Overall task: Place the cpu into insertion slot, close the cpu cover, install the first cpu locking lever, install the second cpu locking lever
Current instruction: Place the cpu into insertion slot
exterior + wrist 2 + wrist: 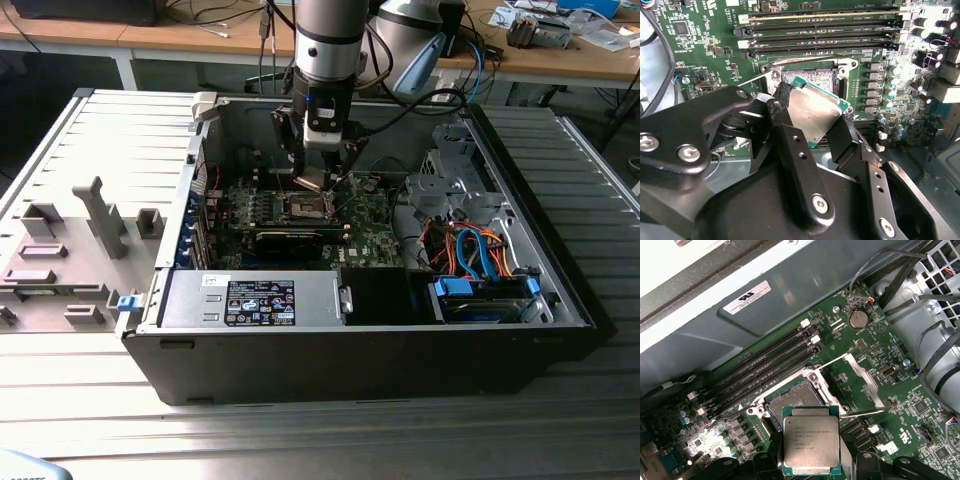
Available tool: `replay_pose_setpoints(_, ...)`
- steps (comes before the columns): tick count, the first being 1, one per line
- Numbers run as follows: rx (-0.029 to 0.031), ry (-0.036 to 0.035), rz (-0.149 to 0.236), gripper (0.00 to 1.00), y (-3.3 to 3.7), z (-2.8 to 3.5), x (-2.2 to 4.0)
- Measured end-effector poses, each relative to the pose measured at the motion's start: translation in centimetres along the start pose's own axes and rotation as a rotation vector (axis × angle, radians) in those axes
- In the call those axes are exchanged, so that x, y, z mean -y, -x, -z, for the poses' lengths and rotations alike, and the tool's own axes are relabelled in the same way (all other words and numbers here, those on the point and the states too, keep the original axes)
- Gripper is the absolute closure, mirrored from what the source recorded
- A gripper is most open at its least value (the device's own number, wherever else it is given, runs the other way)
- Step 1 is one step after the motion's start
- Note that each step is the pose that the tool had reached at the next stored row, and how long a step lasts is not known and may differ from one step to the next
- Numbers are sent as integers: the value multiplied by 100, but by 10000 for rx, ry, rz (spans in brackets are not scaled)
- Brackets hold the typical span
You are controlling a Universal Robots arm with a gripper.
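Grey ribbed metal table (pixel 100 420) carries an open black computer case (pixel 330 360) lying on its side, with a wooden desk (pixel 200 38) behind it.

Small flat square cpu (pixel 811 445), dull silver-grey metal top with a green edge, is held in the black two-finger gripper (pixel 812 120), jaws clenched on two opposite edges of the cpu. Black fingers (pixel 790 135) flank it in both wrist views. In the second wrist view the cpu is tilted and sits just above the square dark insertion slot (pixel 795 401) with its silvery rim, partly overlapping it. Cannot tell whether a corner touches. Slot's contact field is exposed.

Thin silvery metal cpu cover (pixel 863 381) — swung open, standing off to one side of the slot. Long black memory slots (pixel 767 369) run alongside the slot. Round silver coin battery (pixel 858 319) lies further out on the green motherboard (pixel 900 435). Orange and blue cables (pixel 478 250) — bundled at the exterior view's right inside the case.
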State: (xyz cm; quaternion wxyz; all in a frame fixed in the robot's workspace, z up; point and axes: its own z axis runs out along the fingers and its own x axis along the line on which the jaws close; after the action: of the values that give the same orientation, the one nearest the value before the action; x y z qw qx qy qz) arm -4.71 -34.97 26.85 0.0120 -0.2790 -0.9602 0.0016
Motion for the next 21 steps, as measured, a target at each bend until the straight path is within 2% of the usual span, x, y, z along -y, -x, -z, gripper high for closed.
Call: replay_pose_setpoints(21, -1, 5, -260, 45, 0, -10, 0)
